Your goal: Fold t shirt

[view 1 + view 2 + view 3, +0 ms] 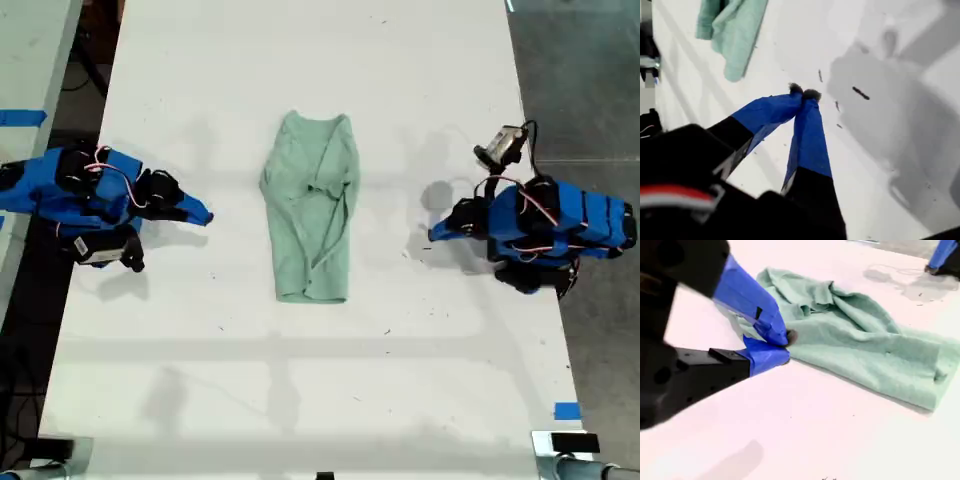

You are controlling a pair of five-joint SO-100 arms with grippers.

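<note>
My second gripper (pixel 783 342) is pressing its fingers together on nothing, with the t shirt (pixel 860 345) lying just past their tips, possibly touching them. My first gripper (pixel 804 93), fingers likewise together and empty, is sitting well apart from the cloth. Both are needing to spread before pinching one hem evenly.

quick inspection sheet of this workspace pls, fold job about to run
surface: white table, a few small dark specks
job's things: t shirt lies mid-table, wrinkled, sides already folded in, touched by neither arm
clutter: nothing seen
grippers: my first claw shut, empty, over bare table; my second claw shut, empty, near the shirt's edge
cables: red and white wires looped on the arm at the exterior view's left, more wires on the arm at its right; none on the cloth
surroundings: grey floor at the exterior view's right, blue tape at the table's edge
</note>
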